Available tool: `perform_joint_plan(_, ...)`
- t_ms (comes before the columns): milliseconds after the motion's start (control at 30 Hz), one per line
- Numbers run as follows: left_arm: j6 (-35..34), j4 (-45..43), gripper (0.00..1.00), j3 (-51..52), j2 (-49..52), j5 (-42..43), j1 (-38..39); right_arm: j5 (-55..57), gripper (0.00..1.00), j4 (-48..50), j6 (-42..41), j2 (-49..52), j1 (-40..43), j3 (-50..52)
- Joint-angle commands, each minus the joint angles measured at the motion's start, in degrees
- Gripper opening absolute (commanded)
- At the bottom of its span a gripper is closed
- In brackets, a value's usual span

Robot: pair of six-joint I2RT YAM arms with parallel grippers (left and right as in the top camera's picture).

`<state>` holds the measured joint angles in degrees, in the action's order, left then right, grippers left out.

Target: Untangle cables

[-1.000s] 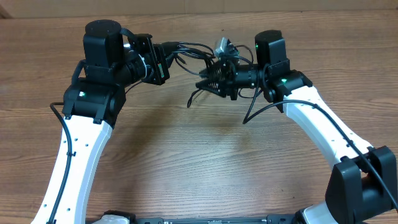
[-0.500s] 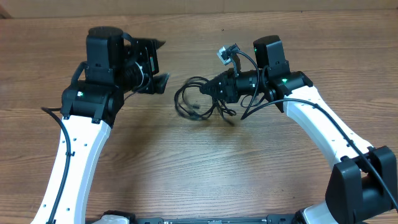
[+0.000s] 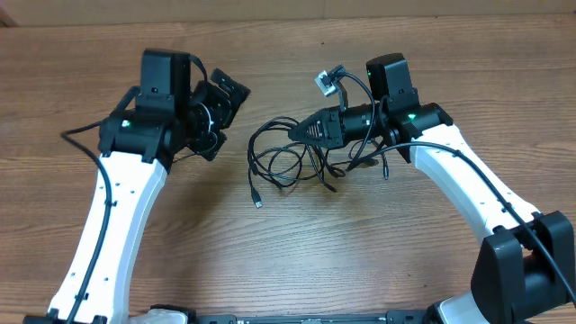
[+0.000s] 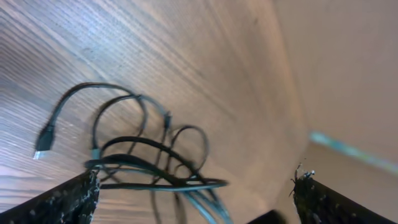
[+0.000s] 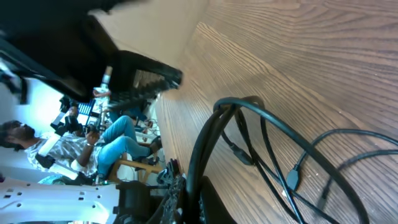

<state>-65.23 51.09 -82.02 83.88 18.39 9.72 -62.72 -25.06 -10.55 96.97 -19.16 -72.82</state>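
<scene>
Two arms (image 3: 106, 225) (image 3: 461, 175), two grippers (image 3: 223, 120) (image 3: 295, 132), one tangled bundle of cables (image 3: 286, 160).

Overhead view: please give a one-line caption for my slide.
Right pincer holds the tangled cables; left pincer is open, apart from them.

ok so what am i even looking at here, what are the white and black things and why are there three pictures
These are two robot arms at a wooden table, each ending in a two-finger gripper. One picture looks straight down from above. The other two come from small cameras on the arms' wrists, so they show the same scene from close up and at odd angles. On the table lies a loose tangle of thin black cables, with one plug end trailing out toward the front. The right gripper is shut on part of that bundle. The left gripper is wide open beside the cables and holds nothing. The job is to untangle them.
</scene>
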Motion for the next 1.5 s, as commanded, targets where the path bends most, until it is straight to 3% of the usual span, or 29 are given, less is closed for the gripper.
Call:
perform_joint_plan(0, 6.4, 1.0, 1.0, -0.2, 2.4, 3.1, 0.3, -2.1, 0.04, 1.1, -0.3, -0.8, 0.2, -1.0)
perform_joint_plan(100, 3.8, 1.4, 0.98, -0.2, 5.1, 6.4, 1.3, -2.1, 0.04, 1.7, -0.3, -0.9, 0.2, -1.1)
perform_joint_plan(233, 1.6, 1.4, 0.78, -0.2, 9.3, 10.8, 2.3, -2.1, 0.04, 1.8, -0.3, -0.9, 0.2, -1.1)
perform_joint_plan(367, 1.0, 1.8, 0.67, -0.2, 13.7, 18.8, 2.5, -1.9, 0.04, 1.8, -0.3, -0.9, 0.3, -1.1)
perform_joint_plan(433, -0.6, 1.8, 0.57, -0.2, 15.7, 22.3, 2.5, -1.8, 0.04, 1.8, -0.3, -0.9, 0.3, -1.1)
perform_joint_plan(667, -3.1, 1.8, 0.37, -0.2, 20.5, 24.1, 2.6, -1.8, 0.04, 1.8, -0.3, -0.9, 0.3, -1.1)
perform_joint_plan(867, -3.1, 1.2, 0.38, -0.2, 21.0, 28.7, 2.4, 4.9, 0.04, 0.6, -0.2, -0.9, 0.3, -1.1)
perform_joint_plan(1067, -3.1, 0.9, 0.5, -0.2, 21.0, 30.1, -0.8, 14.3, 0.04, -2.4, -0.2, -0.9, 0.3, -1.1)
perform_joint_plan(1233, -1.7, 1.0, 0.57, -0.2, 21.0, 36.9, -5.5, 20.4, 0.04, -5.2, -0.2, -0.9, 0.3, -1.1)
perform_joint_plan(1467, -1.3, 4.9, 0.46, -0.2, 21.0, 34.8, -4.3, 22.8, 0.04, -5.1, -0.2, -0.9, 0.3, -1.1)
